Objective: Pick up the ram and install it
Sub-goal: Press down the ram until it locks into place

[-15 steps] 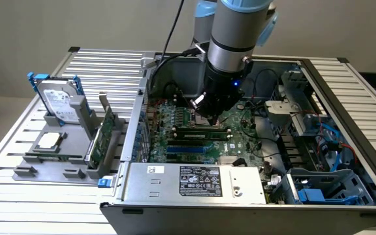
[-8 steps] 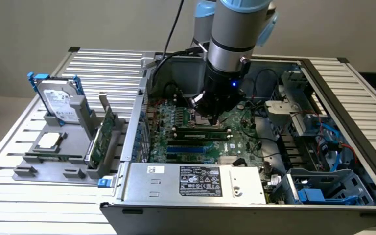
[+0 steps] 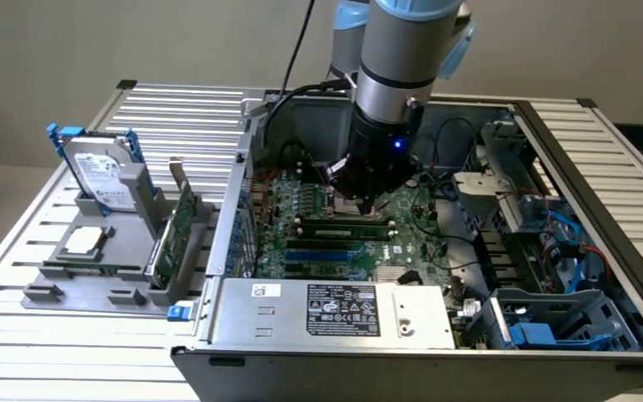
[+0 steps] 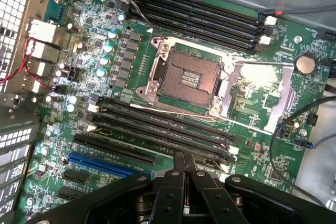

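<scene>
The ram [image 3: 342, 223] is a thin green stick standing among the long black slots of the motherboard [image 3: 417, 244], inside the open computer case. My gripper [image 3: 357, 199] hangs low over the board, just behind the ram in the exterior view. In the wrist view my gripper [image 4: 184, 157] is shut, its two black fingers pressed together with nothing between them. Its tips are over the nearest row of black slots [image 4: 157, 129], beside the bare processor socket [image 4: 186, 77].
The case walls [image 3: 232, 209] and the grey power supply [image 3: 333, 311] hem in the board. Drive bays and blue cables [image 3: 556, 243] fill the exterior view's right. Outside the case, on the left, a grey holder carries a hard drive [image 3: 104, 174] and a green expansion card [image 3: 178, 230].
</scene>
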Controlling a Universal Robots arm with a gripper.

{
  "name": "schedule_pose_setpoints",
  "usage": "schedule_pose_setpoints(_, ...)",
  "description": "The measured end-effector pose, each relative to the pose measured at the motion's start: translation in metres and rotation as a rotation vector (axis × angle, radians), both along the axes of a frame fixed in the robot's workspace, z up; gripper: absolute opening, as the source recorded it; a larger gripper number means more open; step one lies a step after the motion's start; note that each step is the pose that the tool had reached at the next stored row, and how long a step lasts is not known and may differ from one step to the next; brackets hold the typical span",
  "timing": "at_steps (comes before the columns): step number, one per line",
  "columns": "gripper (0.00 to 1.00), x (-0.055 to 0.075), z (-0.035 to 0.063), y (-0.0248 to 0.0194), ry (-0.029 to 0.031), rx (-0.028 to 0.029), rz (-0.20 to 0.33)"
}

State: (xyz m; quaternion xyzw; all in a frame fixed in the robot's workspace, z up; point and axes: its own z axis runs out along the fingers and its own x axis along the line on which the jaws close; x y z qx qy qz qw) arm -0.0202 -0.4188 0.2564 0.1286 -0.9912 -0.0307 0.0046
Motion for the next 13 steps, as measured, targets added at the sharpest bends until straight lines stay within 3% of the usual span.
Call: schedule_pose_setpoints(13,0.11,0.0000,0.0000,0.0000,0.0000,-0.0226,-0.132)
